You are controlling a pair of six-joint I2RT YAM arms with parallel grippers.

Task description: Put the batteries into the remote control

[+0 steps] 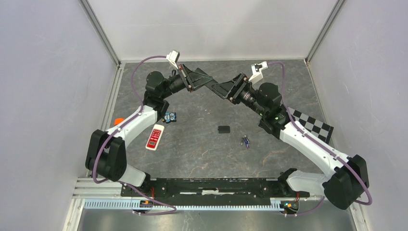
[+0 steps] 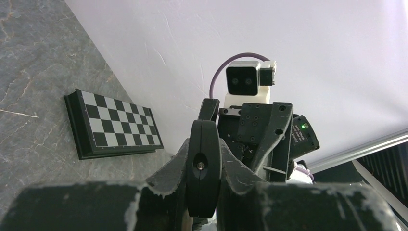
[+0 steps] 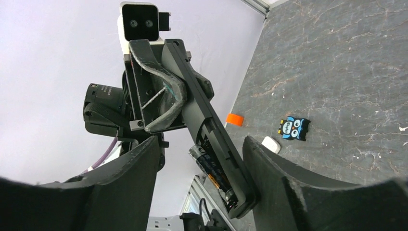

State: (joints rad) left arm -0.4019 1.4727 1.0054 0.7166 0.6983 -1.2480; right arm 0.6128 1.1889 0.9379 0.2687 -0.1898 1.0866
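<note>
My left gripper (image 1: 202, 79) is shut on a black remote control (image 1: 213, 85) and holds it in the air over the far middle of the table. In the left wrist view the remote (image 2: 204, 163) shows end-on, clamped between the fingers. My right gripper (image 3: 202, 187) faces it, open, its fingers on either side of the remote's (image 3: 202, 115) lower end. The open compartment faces that camera, and a dark battery (image 3: 211, 171) with an orange band lies in it, its upper end tilted out. The right finger (image 3: 288, 187) is close against the remote's end. More batteries (image 1: 246, 141) lie on the table.
A small black cover (image 1: 223, 129) lies mid-table. A white and red remote (image 1: 155, 137), a blue owl tag (image 1: 169, 117) and an orange piece (image 1: 118, 120) sit near the left arm. A checkerboard (image 1: 312, 124) lies at the right. Walls enclose three sides.
</note>
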